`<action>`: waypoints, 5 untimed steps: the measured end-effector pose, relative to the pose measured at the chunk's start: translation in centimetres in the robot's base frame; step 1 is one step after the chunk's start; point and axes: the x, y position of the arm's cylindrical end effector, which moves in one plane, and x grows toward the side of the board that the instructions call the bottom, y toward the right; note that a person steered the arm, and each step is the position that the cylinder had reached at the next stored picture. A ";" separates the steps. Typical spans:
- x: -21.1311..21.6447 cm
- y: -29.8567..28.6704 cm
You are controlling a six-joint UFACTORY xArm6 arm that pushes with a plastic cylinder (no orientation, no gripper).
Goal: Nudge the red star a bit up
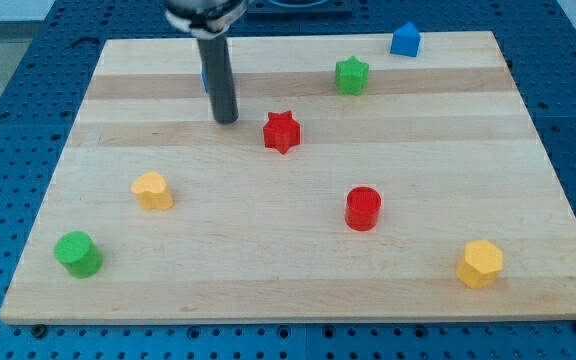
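The red star lies on the wooden board, a little above its middle. My tip rests on the board just to the view's left of the red star, slightly higher, with a small gap between them. A blue block is mostly hidden behind the rod; only a sliver shows.
A green star and a blue house-shaped block sit near the view's top right. A red cylinder is below the star. A yellow block, a green cylinder and a yellow hexagon lie lower.
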 end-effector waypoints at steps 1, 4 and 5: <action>3.6 2.5; 4.5 5.4; 7.1 11.5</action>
